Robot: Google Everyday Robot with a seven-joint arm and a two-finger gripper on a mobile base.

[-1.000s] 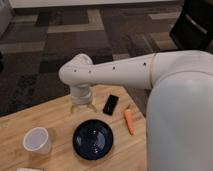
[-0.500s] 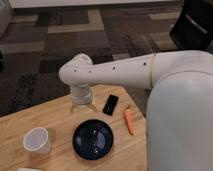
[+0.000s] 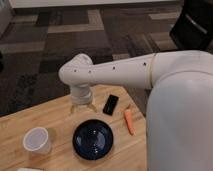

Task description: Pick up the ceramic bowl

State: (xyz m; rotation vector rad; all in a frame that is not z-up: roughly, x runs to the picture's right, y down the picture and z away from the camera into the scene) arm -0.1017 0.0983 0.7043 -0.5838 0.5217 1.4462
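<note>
One round glossy navy ceramic bowl (image 3: 93,140) on wood table (image 3: 30,117); gripper (image 3: 83,108) spread, nr its far rim.

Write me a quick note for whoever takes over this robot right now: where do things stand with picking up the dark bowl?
Gripper: open, holding nothing, just behind the ceramic bowl over the wooden table, not touching the bowl.
Ceramic bowl: upright on the table, between the white cup and the carrot. A flat black object lies beside the gripper.
Done: no grasp yet.
Left: probably come over the bowl's rim, lower, close, lift.
</note>
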